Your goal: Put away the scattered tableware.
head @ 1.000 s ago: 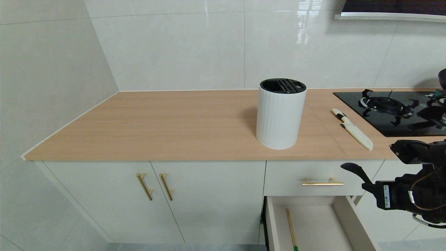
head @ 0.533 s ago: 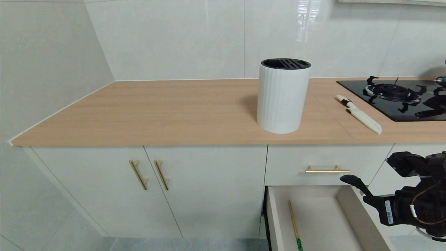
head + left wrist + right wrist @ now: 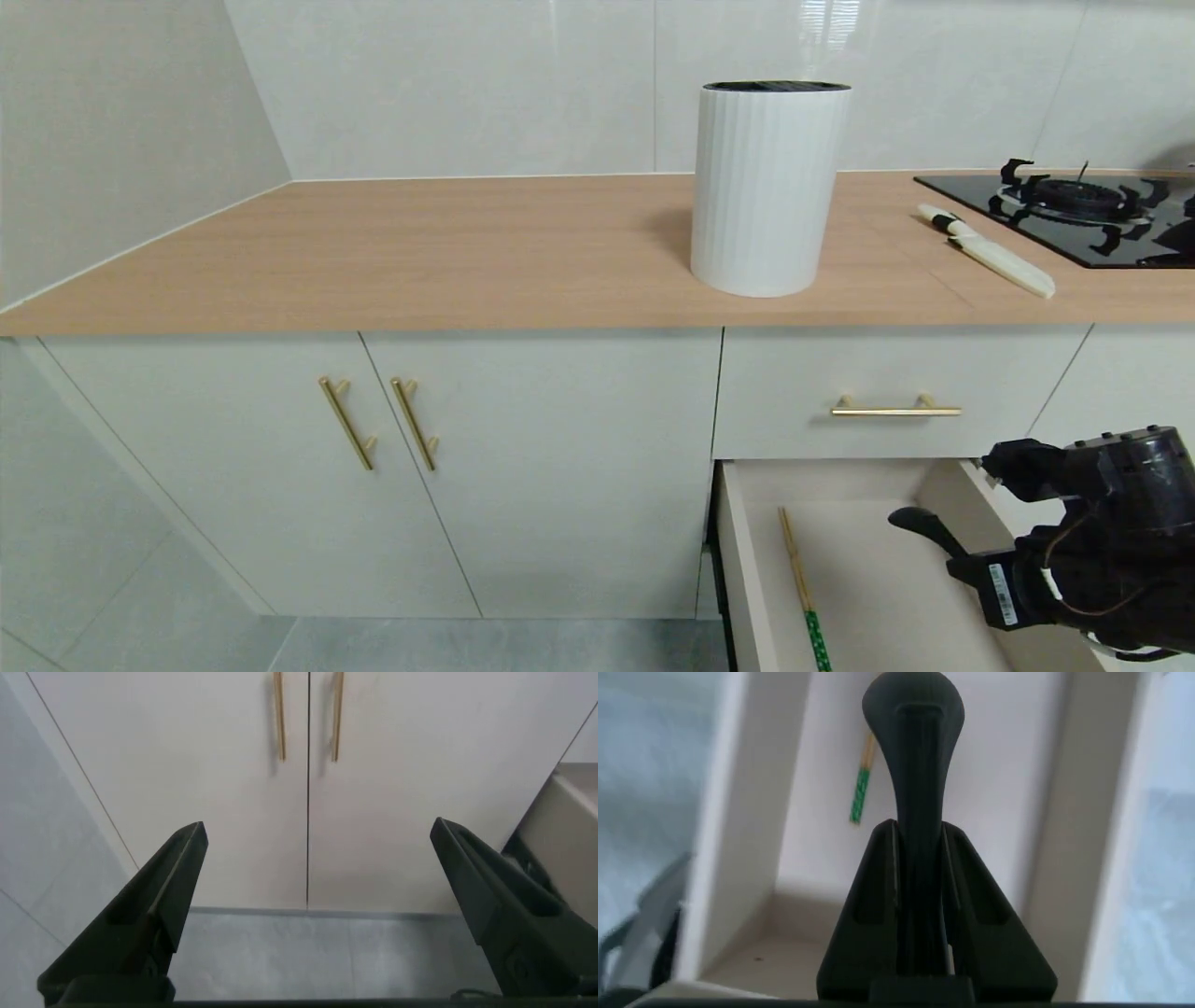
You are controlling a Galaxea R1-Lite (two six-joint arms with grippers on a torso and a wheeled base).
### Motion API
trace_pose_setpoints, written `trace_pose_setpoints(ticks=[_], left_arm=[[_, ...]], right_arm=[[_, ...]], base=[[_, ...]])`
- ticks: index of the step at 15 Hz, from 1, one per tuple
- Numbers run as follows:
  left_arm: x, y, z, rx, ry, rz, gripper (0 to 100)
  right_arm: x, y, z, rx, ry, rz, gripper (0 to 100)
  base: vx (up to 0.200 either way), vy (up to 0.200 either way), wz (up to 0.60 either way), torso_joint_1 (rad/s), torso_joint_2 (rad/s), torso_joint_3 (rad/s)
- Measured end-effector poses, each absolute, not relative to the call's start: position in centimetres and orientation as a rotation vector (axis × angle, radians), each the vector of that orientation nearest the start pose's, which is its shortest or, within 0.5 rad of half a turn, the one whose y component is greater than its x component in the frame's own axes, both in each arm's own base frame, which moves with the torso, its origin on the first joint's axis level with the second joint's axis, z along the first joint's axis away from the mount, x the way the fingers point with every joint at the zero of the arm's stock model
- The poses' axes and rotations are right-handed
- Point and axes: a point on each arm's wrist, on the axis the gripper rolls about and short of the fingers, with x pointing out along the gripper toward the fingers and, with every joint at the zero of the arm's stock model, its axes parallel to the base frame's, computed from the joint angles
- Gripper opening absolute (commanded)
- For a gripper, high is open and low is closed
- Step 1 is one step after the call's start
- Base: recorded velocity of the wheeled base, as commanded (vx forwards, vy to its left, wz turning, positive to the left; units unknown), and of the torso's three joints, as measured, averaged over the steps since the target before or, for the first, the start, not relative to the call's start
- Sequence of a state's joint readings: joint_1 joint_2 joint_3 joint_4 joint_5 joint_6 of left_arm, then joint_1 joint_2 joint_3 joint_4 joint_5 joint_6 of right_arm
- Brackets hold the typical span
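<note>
Lower now, the head camera has shifted the whole scene. Head view: the right fingers (image 3: 920,523) hang over the open drawer (image 3: 738,560), with the chopsticks (image 3: 801,588) just beside them. The knife (image 3: 991,254) lies well above on the bench (image 3: 467,252).

Left wrist view: the left fingers (image 3: 173,896) are spread wide and empty.

Right wrist view: the right fingers are closed on a black utensil. The knife looks light, stiff and slick, and its handle seems the safe hold.

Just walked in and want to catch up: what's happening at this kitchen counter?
The robot is tidying tableware. Its right gripper, shut on a black utensil, hangs over the open drawer, where chopsticks lie. A knife lies on the countertop between the white holder and the stove. The left gripper is open, facing the cabinet doors.
</note>
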State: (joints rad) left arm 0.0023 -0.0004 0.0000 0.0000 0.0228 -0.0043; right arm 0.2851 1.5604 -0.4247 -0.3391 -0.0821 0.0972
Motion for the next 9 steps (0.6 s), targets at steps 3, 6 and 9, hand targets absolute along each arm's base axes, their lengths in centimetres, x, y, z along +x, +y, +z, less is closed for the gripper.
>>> trace_pose_setpoints(ticks=[3, 6, 9], left_arm=[[-2.3, 0.0, 7.5, -0.004, 0.000, 0.026, 100], [-2.3, 0.0, 7.5, -0.004, 0.000, 0.026, 100], [-2.3, 0.0, 7.5, -0.004, 0.000, 0.026, 100]], right_arm=[[21.6, 5.5, 8.7, -0.042, 0.791, 0.125, 0], [22.3, 5.2, 7.4, -0.025, 0.836, 0.097, 0], [22.5, 5.2, 6.9, -0.025, 0.854, 0.090, 0]], base=[[0.000, 0.000, 0.00, -0.126, 0.46, 0.330], [0.000, 0.000, 0.00, -0.064, 0.35, 0.268], [0.000, 0.000, 0.00, -0.019, 0.06, 0.045]])
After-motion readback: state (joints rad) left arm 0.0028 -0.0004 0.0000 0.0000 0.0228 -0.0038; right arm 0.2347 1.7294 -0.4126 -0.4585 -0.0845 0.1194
